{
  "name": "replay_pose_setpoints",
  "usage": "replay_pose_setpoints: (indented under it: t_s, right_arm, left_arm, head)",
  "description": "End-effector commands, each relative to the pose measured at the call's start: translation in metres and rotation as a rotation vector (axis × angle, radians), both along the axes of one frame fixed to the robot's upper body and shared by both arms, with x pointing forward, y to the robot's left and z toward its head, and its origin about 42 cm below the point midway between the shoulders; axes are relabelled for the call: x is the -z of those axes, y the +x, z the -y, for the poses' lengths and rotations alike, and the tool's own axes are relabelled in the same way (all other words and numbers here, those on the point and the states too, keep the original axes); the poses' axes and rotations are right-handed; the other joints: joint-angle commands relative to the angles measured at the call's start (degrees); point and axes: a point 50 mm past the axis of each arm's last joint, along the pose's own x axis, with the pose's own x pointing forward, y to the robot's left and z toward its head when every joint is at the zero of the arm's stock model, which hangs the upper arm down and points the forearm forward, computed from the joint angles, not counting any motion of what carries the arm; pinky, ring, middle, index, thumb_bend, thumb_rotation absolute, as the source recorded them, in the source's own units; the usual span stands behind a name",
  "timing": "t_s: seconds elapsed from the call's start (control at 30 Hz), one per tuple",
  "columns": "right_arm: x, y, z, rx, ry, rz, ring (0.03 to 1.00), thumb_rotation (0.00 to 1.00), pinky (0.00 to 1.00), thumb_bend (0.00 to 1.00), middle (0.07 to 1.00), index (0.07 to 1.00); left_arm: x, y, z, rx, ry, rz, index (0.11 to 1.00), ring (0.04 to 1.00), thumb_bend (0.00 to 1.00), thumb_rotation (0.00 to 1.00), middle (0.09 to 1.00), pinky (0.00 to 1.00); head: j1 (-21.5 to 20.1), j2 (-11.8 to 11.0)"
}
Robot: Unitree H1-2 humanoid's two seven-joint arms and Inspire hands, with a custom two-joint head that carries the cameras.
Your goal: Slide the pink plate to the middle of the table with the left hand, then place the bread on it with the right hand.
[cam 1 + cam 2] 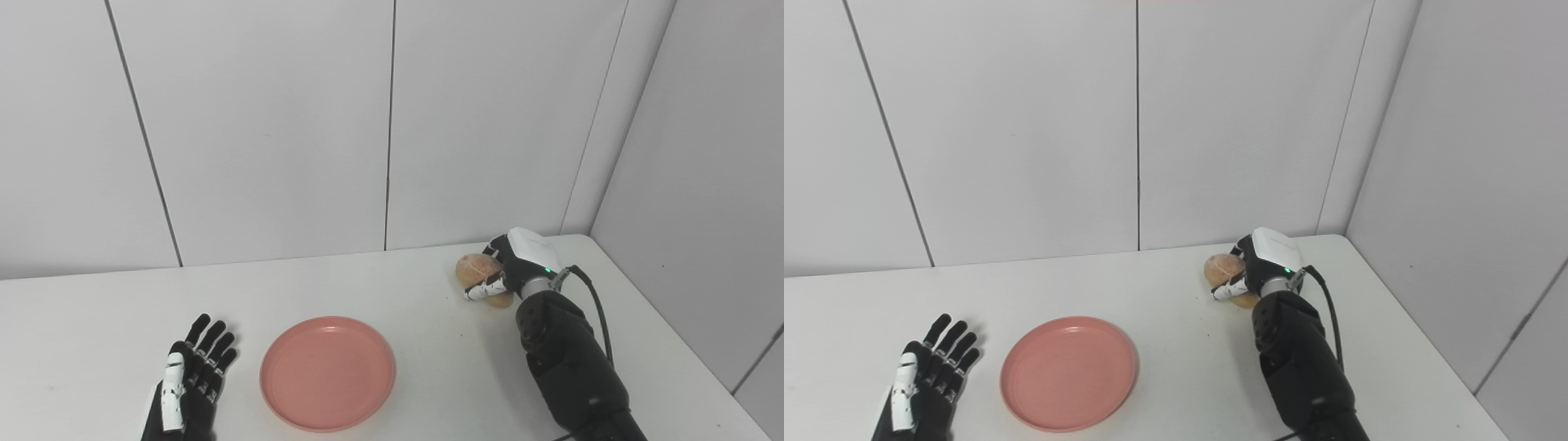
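Note:
The pink plate point(327, 372) lies flat on the white table point(92, 318), near the front and slightly left of the middle. My left hand point(193, 376) rests open on the table just left of the plate, fingers spread and apart from its rim. The bread point(476, 270), a round brown roll, sits at the back right of the table. My right hand point(511, 266) is closed around the bread from the right, thumb across its front. The bread seems to rest on the table.
Grey wall panels point(392, 122) stand close behind the table and along its right side. The table's right edge point(674, 343) runs near my right arm. A black cable point(597, 306) loops from the right wrist.

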Motion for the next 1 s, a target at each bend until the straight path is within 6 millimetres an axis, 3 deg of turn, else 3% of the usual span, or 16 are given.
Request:
replay_pose_setpoints:
  t_s: [0.0,0.13,0.3,0.53,0.87,0.97]
  right_arm:
    - [-0.031,-0.003,-0.006,-0.022,-0.010,0.092,0.406,0.15,0.33,0.49,0.467,0.485]
    - [-0.040,-0.010,-0.017,-0.056,-0.013,0.120,0.357,0.15,0.29,0.49,0.426,0.481]
    - [-0.049,-0.018,-0.034,-0.101,-0.012,0.163,0.381,0.14,0.30,0.49,0.447,0.484]
    - [-0.055,-0.025,-0.073,-0.216,-0.024,0.190,0.320,0.14,0.24,0.50,0.390,0.480]
    - [-0.042,-0.024,-0.122,-0.350,-0.116,0.176,0.353,0.14,0.28,0.50,0.442,0.492]
    - [-0.033,-0.023,-0.136,-0.389,-0.132,0.143,0.324,0.14,0.25,0.50,0.407,0.489]
  left_arm:
    - [0.021,-0.012,0.004,-0.014,-0.001,-0.079,0.874,0.894,0.32,1.00,0.892,0.91]
    - [0.020,-0.013,0.008,-0.019,0.008,-0.076,0.872,0.891,0.32,1.00,0.889,0.91]
    - [0.019,-0.015,0.015,-0.017,0.008,-0.077,0.873,0.896,0.33,1.00,0.892,0.92]
    - [0.019,-0.018,0.026,-0.013,0.039,-0.059,0.877,0.897,0.35,1.00,0.899,0.92]
    - [0.014,-0.022,0.042,-0.030,0.060,-0.064,0.872,0.883,0.36,1.00,0.890,0.90]
    - [0.012,-0.023,0.047,-0.030,0.060,-0.067,0.871,0.885,0.36,1.00,0.891,0.90]
  head:
    - [0.6,0.0]
    - [2.4,0.1]
    - [4.7,0.3]
    - [8.3,0.6]
    - [13.1,1.5]
    - [14.8,1.9]
